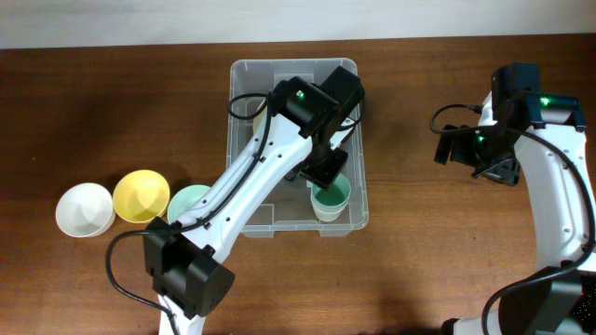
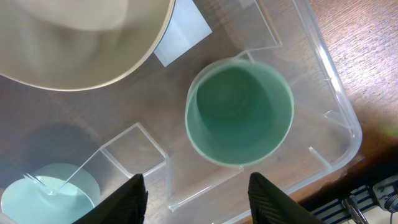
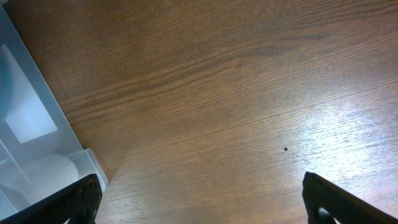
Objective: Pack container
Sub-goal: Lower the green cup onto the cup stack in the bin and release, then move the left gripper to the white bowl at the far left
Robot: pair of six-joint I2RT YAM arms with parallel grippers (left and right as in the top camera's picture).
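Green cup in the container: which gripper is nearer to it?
Left. The left gripper hovers just above the green cup inside the container, jaws apart. The right gripper is off to the container's right, over the wooden table, open.

Robotics lab bench: wooden table (image 1: 438, 251) with two cabled arms (image 1: 251, 177)

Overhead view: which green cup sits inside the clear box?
The darker green cup, upright in the container; the paler green bowl sits outside, beside the yellow bowl.
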